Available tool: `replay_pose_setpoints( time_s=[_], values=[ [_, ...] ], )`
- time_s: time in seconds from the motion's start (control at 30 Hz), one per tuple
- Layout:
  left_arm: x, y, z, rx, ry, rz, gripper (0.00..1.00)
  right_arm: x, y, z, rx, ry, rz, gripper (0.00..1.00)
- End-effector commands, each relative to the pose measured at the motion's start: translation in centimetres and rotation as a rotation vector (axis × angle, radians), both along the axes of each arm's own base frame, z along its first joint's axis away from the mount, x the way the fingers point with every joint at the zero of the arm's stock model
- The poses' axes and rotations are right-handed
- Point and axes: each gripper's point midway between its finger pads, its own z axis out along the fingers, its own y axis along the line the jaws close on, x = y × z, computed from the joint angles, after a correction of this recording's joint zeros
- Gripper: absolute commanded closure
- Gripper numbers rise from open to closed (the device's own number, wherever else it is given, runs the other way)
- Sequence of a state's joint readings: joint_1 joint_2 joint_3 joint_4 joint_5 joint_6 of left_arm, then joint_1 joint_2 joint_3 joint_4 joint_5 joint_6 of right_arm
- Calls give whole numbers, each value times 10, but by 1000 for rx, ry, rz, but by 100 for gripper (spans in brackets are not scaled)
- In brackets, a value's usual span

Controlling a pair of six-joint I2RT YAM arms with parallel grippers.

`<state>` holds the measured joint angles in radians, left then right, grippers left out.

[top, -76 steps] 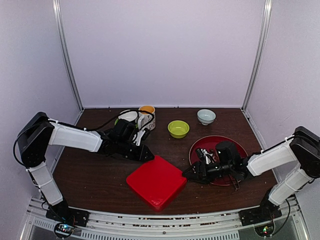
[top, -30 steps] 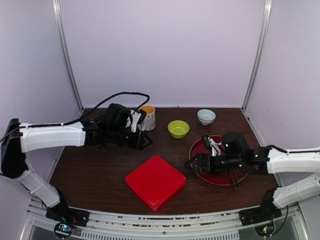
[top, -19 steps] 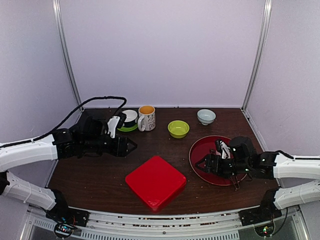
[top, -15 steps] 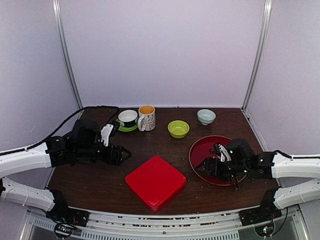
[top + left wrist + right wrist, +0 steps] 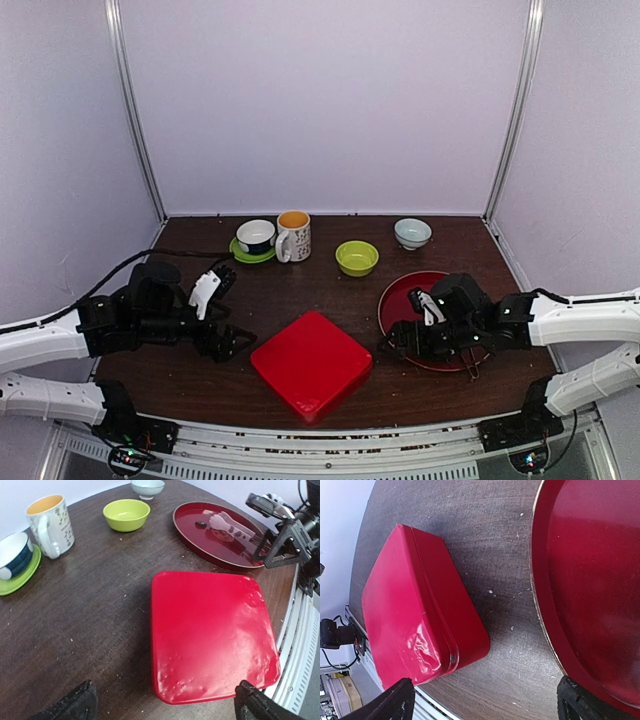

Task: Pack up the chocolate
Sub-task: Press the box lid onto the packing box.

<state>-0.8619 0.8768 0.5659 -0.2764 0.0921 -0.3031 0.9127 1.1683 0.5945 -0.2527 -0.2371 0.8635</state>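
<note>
**A:** Where is the chocolate (image 5: 201, 524)?

**B:** On the red tray (image 5: 405, 295) at the right. There is one dark piece and a brown round one close by the pale tongs (image 5: 232, 526). None is packed yet.

**A:** And the red tin (image 5: 312, 362)?

**B:** Near the centre of the table (image 5: 330, 295), with its lid on. That is probably why both arms sit on either side of it.

**A:** The left tool (image 5: 232, 343)?

**B:** Its fingers are spread wide and hold nothing. It points at the tin's left side without touching it.

**A:** The right tool (image 5: 395, 345)?

**B:** It is also spread wide and empty, at the tray's left rim, facing the tin's right corner. I would guess the lid has to come off before any sweet goes in.
</note>
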Motion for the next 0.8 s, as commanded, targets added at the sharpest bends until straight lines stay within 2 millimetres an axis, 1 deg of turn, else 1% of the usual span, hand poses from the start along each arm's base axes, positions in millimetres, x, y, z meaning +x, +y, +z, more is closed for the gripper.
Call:
replay_pose_setpoints(
  time_s=[0.0,0.07,0.13,0.17,0.2,0.3,0.4,0.5,0.57,0.67,0.77],
  values=[
    [-3,-19,27,34,-215,-192,2,-4,6,6,-16,-2,48,0],
    [-3,-20,27,101,-246,-247,2,-5,9,6,-2,3,53,0],
    [-13,-25,19,164,-238,-366,2,-7,11,6,10,7,56,0],
    [-19,-25,12,205,-227,-423,2,-7,12,5,18,8,56,0],
    [-23,-22,2,259,-201,-461,2,-8,13,5,25,12,58,0],
    [-32,-14,-18,375,-169,-563,2,-10,16,5,44,19,67,0],
    [-36,-8,-30,450,-112,-615,2,-9,18,5,45,16,67,0],
    [-34,-10,-42,489,-60,-617,2,-7,22,6,59,14,72,0],
    [-37,-13,-53,514,-32,-636,2,-7,23,3,59,22,70,0],
    [-32,-14,-64,559,-28,-633,2,-7,27,4,74,31,71,0],
    [-30,-22,-69,546,-53,-646,2,-5,29,3,81,38,61,0]
  ],
)
